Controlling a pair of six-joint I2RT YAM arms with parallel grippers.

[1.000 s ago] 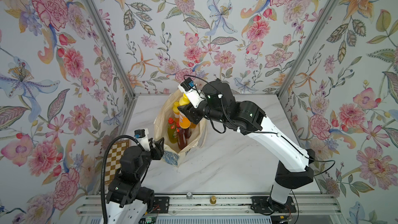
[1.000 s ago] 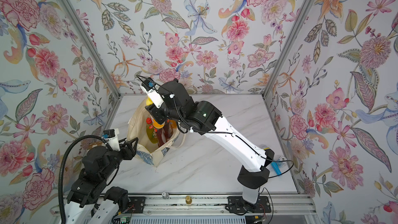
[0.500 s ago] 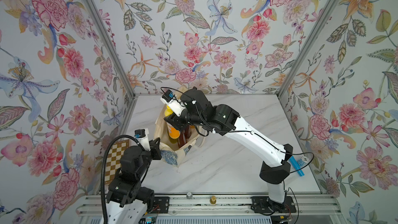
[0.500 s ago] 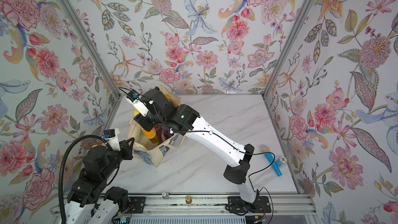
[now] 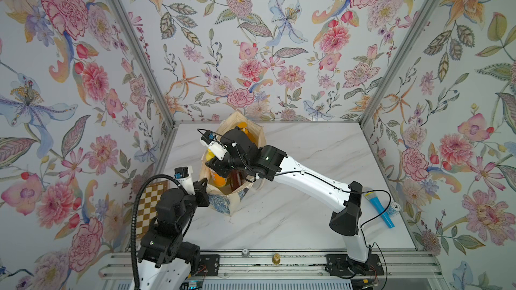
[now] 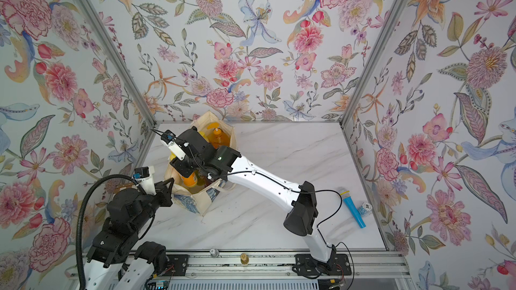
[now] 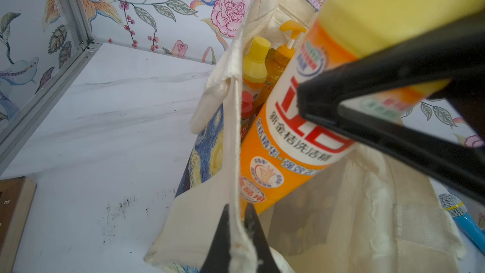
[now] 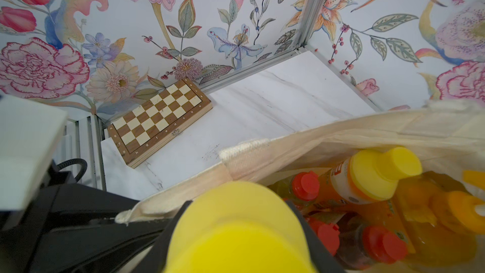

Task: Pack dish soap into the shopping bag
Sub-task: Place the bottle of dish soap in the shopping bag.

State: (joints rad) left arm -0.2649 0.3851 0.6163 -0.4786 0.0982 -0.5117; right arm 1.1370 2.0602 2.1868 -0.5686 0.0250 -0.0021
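**Task state.** The shopping bag (image 5: pixel 226 204) stands open at the far left of the marble table (image 5: pixel 307 218). No soap bottle lies on the table outside it.

- Five bottles are already inside: the amber pump bottle (image 8: pixel 433 206), one yellow-capped orange bottle (image 8: pixel 367 179) and three red-capped bottles (image 8: pixel 383 242).
- The sixth, a second orange bottle (image 7: pixel 288 153), hangs tilted with its base inside the bag mouth.
- The right gripper (image 5: pixel 218 166) is clamped on this bottle's upper body, below the yellow cap.
- The left gripper (image 7: pixel 237 221) is closed on the near-left bag rim and holds the mouth open.
- Judged remaining: lower the bottle, release it, withdraw.
- The blue toy microphone (image 5: pixel 379 207) lies at the near right and is not a task item.

**Change.** One second earlier, the left jaws stand apart beside the rim. The right arm holds the bottle higher and farther right, above the bag.
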